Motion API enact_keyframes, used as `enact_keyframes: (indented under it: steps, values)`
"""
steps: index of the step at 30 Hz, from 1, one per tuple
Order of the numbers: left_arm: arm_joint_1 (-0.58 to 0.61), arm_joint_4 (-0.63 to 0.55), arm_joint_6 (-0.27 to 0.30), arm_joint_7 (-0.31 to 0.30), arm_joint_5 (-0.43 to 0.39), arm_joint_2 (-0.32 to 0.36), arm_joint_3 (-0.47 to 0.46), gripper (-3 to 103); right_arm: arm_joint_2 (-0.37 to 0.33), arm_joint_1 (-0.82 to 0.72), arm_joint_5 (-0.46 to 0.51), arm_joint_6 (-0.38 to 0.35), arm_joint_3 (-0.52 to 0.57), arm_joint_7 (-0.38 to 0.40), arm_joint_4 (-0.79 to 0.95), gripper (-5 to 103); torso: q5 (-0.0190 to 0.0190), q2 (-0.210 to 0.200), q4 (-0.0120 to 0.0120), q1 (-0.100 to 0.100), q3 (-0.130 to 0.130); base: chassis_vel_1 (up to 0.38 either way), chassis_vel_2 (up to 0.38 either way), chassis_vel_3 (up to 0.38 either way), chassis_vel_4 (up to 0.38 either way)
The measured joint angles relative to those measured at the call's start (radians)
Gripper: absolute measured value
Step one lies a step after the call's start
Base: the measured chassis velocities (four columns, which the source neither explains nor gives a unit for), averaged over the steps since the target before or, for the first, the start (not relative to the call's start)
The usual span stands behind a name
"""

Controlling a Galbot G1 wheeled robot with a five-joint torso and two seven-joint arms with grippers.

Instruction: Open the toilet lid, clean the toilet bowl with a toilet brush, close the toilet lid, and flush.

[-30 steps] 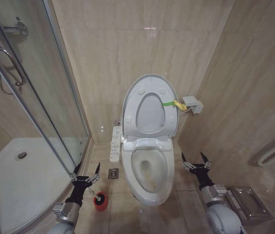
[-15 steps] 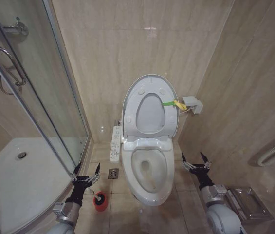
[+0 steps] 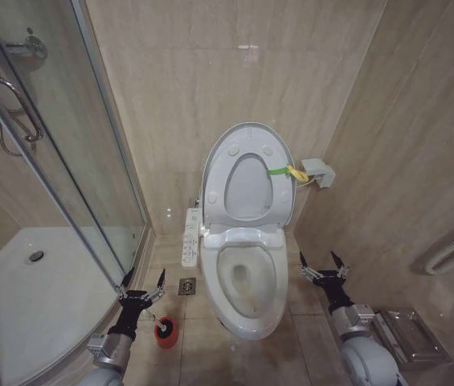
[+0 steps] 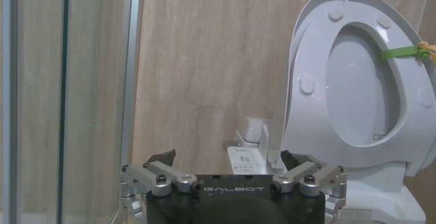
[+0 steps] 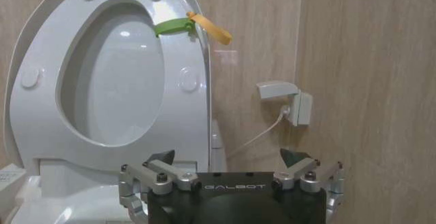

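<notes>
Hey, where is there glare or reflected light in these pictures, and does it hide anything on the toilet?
Head view: a bright patch on the wall tile above the toilet lid, faint reflections in the shower glass. Right wrist view: small highlights on the raised lid's glossy inside, another on the wall. Left wrist view: a spot at the top of the wall. Nothing on the toilet is hidden.

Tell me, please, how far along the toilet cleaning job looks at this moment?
Done: the toilet lid stands raised against the wall, with the seat up too, leaving the toilet bowl exposed. In hand: nothing; the left gripper hovers open above the toilet brush in its red holder, and the right gripper waits open beside the bowl. Left: scrubbing, closing the lid, flushing.
</notes>
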Motion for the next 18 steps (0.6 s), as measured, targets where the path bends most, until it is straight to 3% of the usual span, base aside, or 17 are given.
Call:
enact_keyframes:
  steps: [18]
  values:
    - [0.000, 0.000, 0.000, 0.000, 0.000, 0.000, 0.000, 100, 0.000, 0.000, 0.000, 0.000, 0.000, 0.000, 0.000, 100, 0.0000, 0.000, 0.0000, 0.000, 0.000, 0.000, 0.000, 0.000, 0.000]
